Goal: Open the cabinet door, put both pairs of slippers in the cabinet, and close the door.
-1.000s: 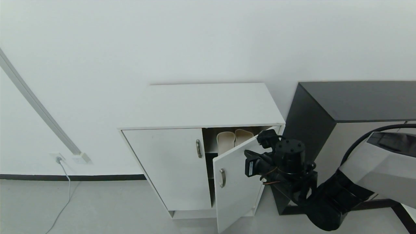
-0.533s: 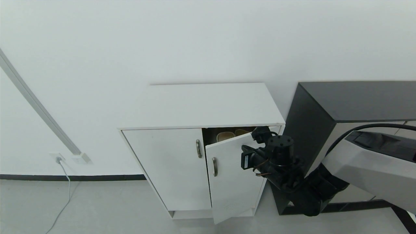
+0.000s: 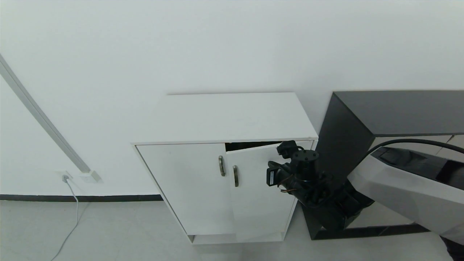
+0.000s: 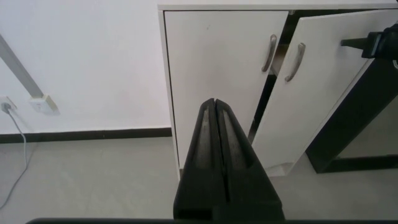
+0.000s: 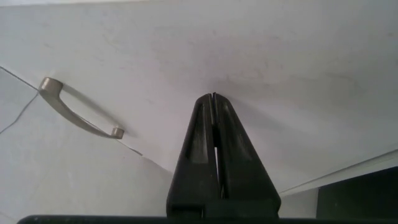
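Note:
The white cabinet (image 3: 232,116) stands against the wall. Its left door (image 3: 188,188) is flat, and the right door (image 3: 253,206) is almost flush, with a thin dark gap (image 3: 250,146) at its top edge. My right gripper (image 3: 270,175) is shut, and its tips (image 5: 213,98) press against the right door's face (image 5: 292,62), beside the door handle (image 5: 81,115). My left gripper (image 4: 214,102) is shut and holds nothing. It hangs well back from the cabinet, facing both handles (image 4: 269,53) (image 4: 294,61). The slippers are hidden behind the doors.
A dark desk (image 3: 380,112) stands directly to the right of the cabinet, close to my right arm. On the wall at the left are a socket with a hanging cable (image 3: 65,177) and a slanted conduit (image 3: 40,116). Grey floor (image 3: 108,232) lies open in front.
The right door swung from about half open to nearly shut, my right gripper following against it. The beige slippers seen inside earlier are now hidden.

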Motion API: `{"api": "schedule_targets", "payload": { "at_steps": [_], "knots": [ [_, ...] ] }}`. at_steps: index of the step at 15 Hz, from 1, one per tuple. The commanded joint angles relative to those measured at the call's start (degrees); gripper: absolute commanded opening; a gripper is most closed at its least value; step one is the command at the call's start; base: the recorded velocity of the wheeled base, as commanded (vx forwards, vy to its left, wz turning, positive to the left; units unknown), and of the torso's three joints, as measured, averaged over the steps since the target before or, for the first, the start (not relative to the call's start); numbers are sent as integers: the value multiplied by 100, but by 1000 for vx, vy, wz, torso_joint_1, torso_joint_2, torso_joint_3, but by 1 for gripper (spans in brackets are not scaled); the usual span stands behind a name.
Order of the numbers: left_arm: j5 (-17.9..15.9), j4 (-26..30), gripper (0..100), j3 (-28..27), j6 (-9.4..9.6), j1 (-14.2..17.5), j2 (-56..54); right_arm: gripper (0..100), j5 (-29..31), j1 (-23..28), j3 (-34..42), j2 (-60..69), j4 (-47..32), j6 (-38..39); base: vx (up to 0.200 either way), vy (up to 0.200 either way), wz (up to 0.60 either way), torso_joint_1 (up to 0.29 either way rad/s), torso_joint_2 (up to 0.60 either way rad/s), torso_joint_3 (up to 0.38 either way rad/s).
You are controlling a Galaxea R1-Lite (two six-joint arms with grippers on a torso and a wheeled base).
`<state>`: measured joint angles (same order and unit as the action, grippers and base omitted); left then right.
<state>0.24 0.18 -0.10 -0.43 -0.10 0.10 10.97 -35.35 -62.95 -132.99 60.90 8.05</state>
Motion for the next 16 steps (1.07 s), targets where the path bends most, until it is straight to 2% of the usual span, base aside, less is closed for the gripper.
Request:
{"api": "schedule_targets", "payload": {
  "at_steps": [1,9,16],
  "knots": [
    [2,-1,0,1,-1,1,8,0,1,20,-103,-105,-26,-5,0,0,0,0,0,0],
    [2,-1,0,1,-1,1,8,0,1,187,-798,-658,-167,-5,0,0,0,0,0,0],
    [2,-1,0,1,-1,1,-1,0,1,187,-982,-737,-307,-5,0,0,0,0,0,0]
  ]
}}
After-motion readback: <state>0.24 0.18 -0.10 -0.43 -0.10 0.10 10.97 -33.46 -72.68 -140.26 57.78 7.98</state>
